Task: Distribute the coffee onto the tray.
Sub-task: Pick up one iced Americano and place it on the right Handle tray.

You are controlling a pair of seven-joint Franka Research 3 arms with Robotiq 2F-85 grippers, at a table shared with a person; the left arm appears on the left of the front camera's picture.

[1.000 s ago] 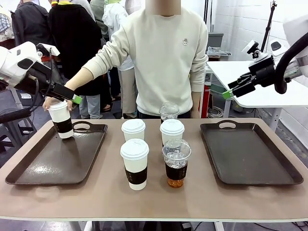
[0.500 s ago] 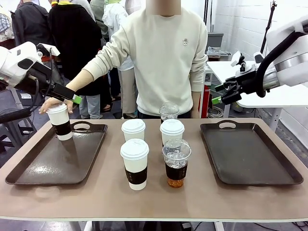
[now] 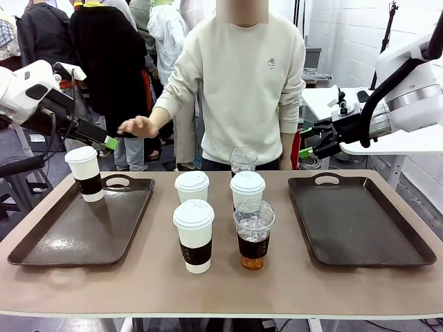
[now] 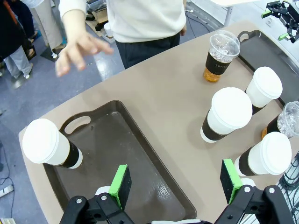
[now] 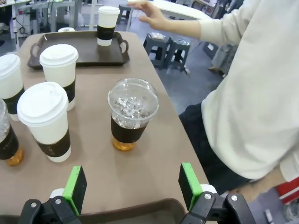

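Standing at the far corner of the left tray (image 3: 41, 242), at the left of the front view, is one paper cup (image 3: 85, 173) (white lid, brown sleeve), while three more paper cups (image 3: 194, 234) and two iced coffees (image 3: 253, 235) stand on the table (image 3: 138, 290) in the middle. The person's hand (image 3: 138, 126) hangs in the air, up and right of that cup. Both the left claw (image 4: 176, 179) and the right claw (image 5: 133, 186) are wide open and hold nothing.

White cups (image 3: 193, 216) (brown sleeves (image 3: 196, 253)), brown tray (image 3: 83, 232).
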